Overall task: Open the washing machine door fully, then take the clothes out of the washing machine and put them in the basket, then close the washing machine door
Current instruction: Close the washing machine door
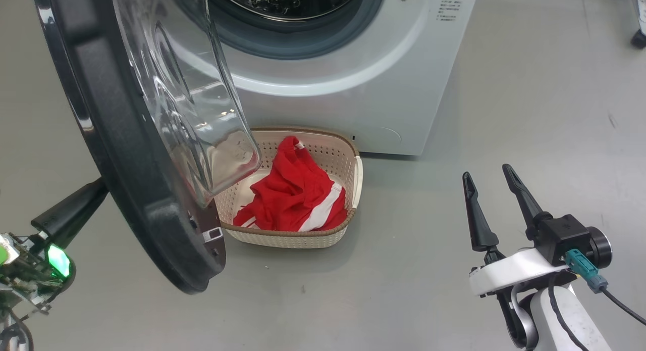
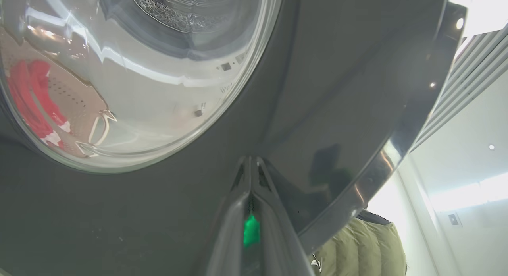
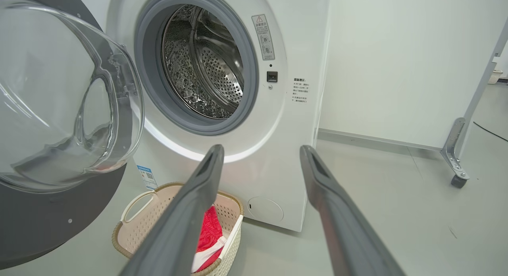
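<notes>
- The clothes (image 1: 295,194) lie in the basket (image 1: 356,179), which sits in front of the washing machine (image 1: 363,88).
- The left gripper (image 2: 251,165), pinched shut and empty, meets the washing machine door (image 1: 131,199) on its outer face. A steady push should clear the basket.
- The right gripper (image 1: 487,171) hangs spread wide, holding nothing.

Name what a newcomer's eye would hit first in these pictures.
The red clothes lie heaped in the basket in front of the washer. The black-rimmed door stands open at left, and the drum behind it looks bare. The left pincer, shut, has its tips at the door's outer face; the right pincer is open at lower right.
</notes>
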